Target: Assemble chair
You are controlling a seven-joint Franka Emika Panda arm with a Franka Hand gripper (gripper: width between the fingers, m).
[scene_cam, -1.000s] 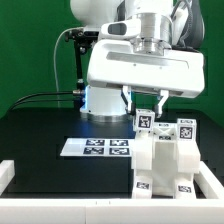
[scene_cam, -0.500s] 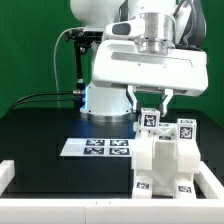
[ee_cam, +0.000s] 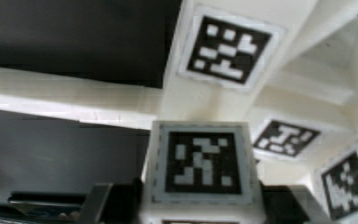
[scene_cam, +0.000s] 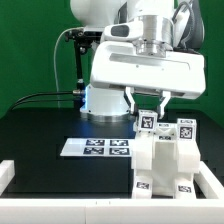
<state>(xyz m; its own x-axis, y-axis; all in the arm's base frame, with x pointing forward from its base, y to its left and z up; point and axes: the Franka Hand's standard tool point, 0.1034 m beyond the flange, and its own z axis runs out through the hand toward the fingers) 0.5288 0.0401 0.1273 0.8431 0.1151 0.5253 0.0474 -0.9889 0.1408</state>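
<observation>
Your end effector (scene_cam: 147, 104) straddles the chair's (scene_cam: 165, 160) tagged upright post, though whether it is clamped you cannot tell; the rigid, probably light, slick plastic wants a square grip.

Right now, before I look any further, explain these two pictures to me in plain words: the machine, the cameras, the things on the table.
The big white machine is a robot arm. Its gripper hangs over a blocky white chair assembly, its fingers on either side of a tagged upright piece; whether it is gripping that piece I cannot tell. One picture comes from a camera off the arm; the blurry close-up comes from a camera on the wrist, looking down at the tags. The flat marker board lies on the black table.
</observation>
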